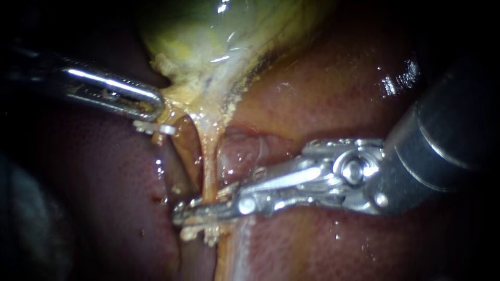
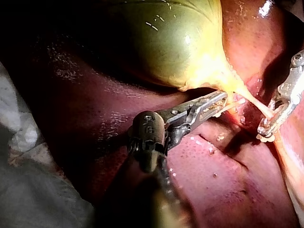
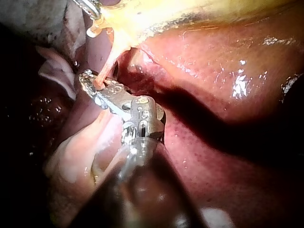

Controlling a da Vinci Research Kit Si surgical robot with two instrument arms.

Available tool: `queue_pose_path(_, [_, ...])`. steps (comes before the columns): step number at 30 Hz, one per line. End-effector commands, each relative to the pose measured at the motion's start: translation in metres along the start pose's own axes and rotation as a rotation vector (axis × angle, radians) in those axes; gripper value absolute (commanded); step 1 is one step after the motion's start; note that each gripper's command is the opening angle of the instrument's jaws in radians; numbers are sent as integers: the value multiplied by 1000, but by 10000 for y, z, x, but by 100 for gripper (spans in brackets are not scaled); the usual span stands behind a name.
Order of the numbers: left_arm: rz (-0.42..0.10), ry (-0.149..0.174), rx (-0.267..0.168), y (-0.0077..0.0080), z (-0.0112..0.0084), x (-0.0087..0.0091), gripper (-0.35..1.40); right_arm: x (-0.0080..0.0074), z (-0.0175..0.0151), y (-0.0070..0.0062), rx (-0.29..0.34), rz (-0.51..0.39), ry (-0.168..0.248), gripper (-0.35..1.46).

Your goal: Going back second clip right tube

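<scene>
Your right instrument (image 1: 182, 212) comes in from the right side and lies almost flat across the liver (image 1: 104, 177). Its claw is nearly closed, with only a thin slit between the two halves. The right tube (image 1: 209, 161) runs down from the gallbladder (image 1: 219, 41) and goes straight into that slit, so the claw is pinching the tube from both sides, and its tips poke out just past the tube. There are the knobbly pale ends of a clip right under the claw where the tube meets it. I honestly can't pick out the rest of the clip there, because the metal covers that spot.

Your left instrument (image 1: 153, 106) comes in from the left, higher up. Its claw is clamped tight on the narrow yellowish lower end of the gallbladder, right where the strands start. A small white piece (image 1: 159, 128) sits just below that claw, touching the tissue; I can't tell what it is. Another darker strand (image 1: 182, 151) runs down just beside the right tube, on its left.

In the right wrist view the tube drops from the gallbladder right into the claw, same story.
</scene>
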Motion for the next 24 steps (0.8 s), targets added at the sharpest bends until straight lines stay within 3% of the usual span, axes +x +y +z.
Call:
queue_pose_path(1, [0,0,0,0,0,0,-35,-1,0,1,-2,-1,-2,-35])
queue_pose_path(5, [0,0,0,0,0,0,-35,-3,2,4,13,-8,16,-33])
queue_pose_path(7, [0,0,0,0,0,0,-35,-3,3,7,27,-56,33,-2])
queue_pose_path(13, [0,0,0,0,0,0,-35,-12,8,23,40,-128,54,34])
queue_pose_path(19, [0,0,1,0,0,-1,-35,-32,16,51,34,-180,55,44])
queue_pose_path(24, [0,0,1,0,0,-1,-35,-34,10,61,13,-287,69,48])
